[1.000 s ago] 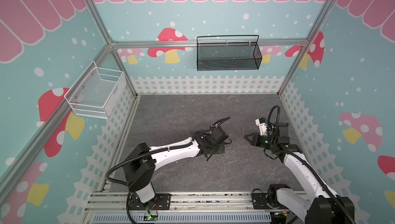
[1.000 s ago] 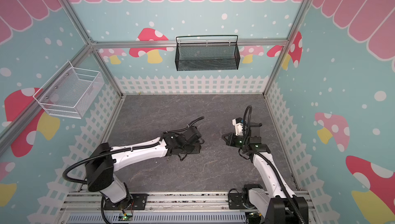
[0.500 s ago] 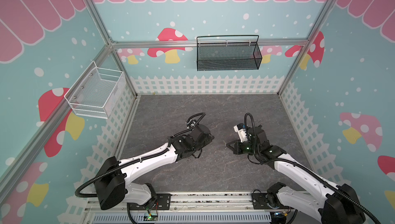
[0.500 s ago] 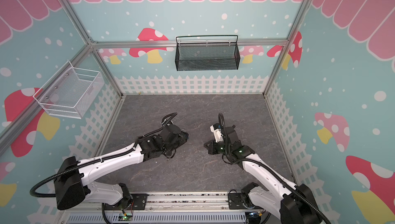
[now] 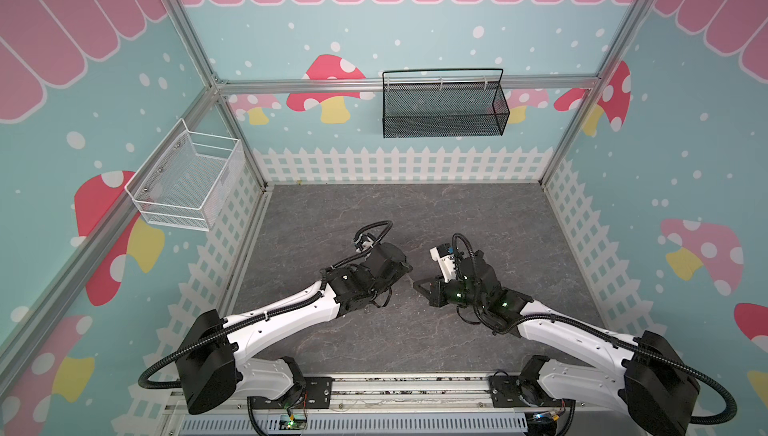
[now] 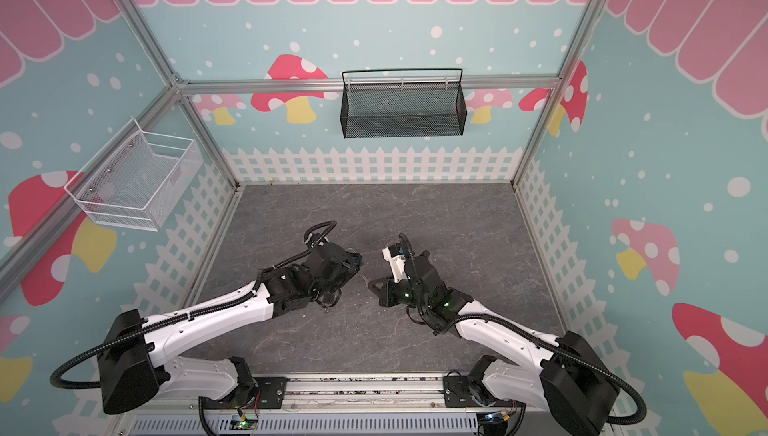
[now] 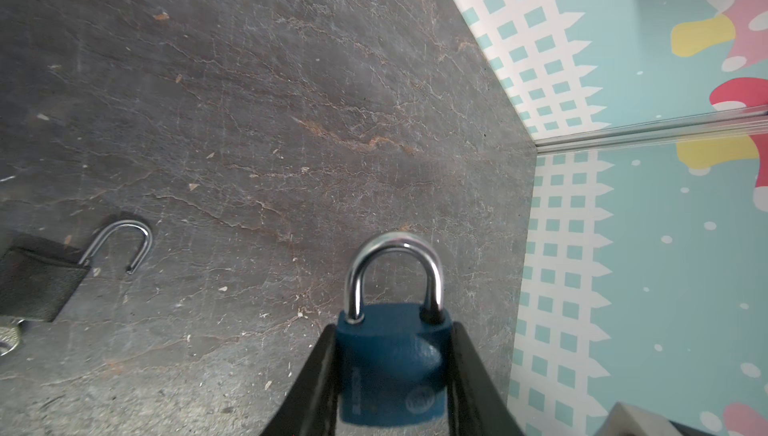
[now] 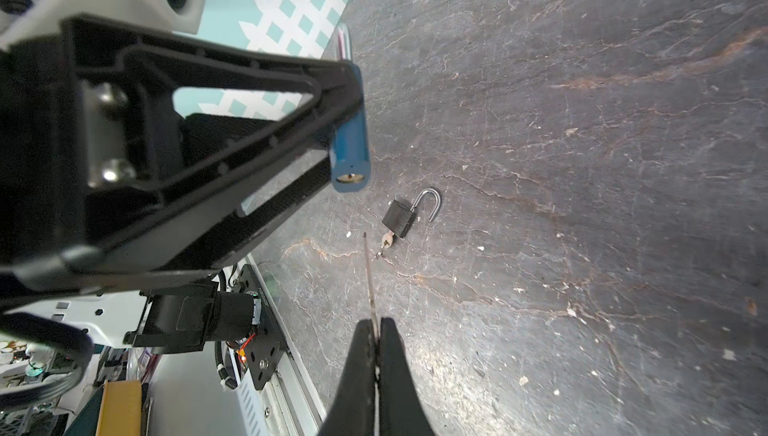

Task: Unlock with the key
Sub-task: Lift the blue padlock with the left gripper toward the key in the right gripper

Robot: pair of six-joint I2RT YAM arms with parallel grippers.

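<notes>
Jaws: left gripper [image 7: 393, 332] is clamped on the flat sides of the blue padlock [image 7: 392, 367]; its shackle [image 7: 395, 246] is seated at both legs and points away from the wrist. Right gripper [image 8: 376, 323] is pressed together on a key [image 8: 369, 276], seen edge-on as a thin blade running straight out from the fingertips.

Position: both top views show the two grippers facing each other over the middle of the table [image 5: 457, 213], nearer its front edge than its back. The padlock appears to be held clear of the surface.

Key relation: the keyway [image 8: 351, 178] sits in the padlock's bottom end and faces the right gripper. The key tip is near it but not touching. The blade's long axis runs roughly parallel to the padlock body, slightly off to one side. Judgement: the right arm needs a small sideways correction, then a straight push.

Surroundings: a black padlock [image 8: 400, 217] lies flat on the table with its shackle swung open and its own key [image 8: 385, 241] inserted. It seems to lie below the insertion line, not in it. The black basket [image 5: 442, 109] and white basket [image 5: 187, 180] hang on the walls, well apart.
</notes>
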